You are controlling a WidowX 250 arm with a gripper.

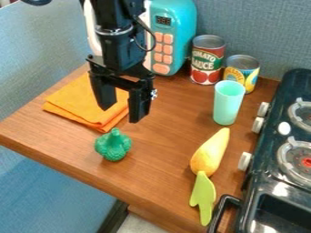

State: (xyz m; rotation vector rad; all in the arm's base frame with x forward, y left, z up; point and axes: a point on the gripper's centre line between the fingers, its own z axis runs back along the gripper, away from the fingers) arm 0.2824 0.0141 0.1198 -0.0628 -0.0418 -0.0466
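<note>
Claw [121, 115] open, empty, upper left of frame.
Below, I see green broccoli [113, 146], stem and long axis pointing up-frame.

So it's a brown wood tabletop [161, 150] — folded orange cloth [79, 102], bumpy green toy [113, 144], yellow toy veggie [210, 152] touching a flat lime-green piece [204, 195], mint cup [228, 102], two cans [207, 60], teal toy microwave [176, 27].

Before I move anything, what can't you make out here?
All in the camera view:
Teal microwave: partly behind the arm.
Orange cloth: partly behind the pincer.
Yellow can: lower part behind the green cup.
Stove: cut off by the right edge.
</note>
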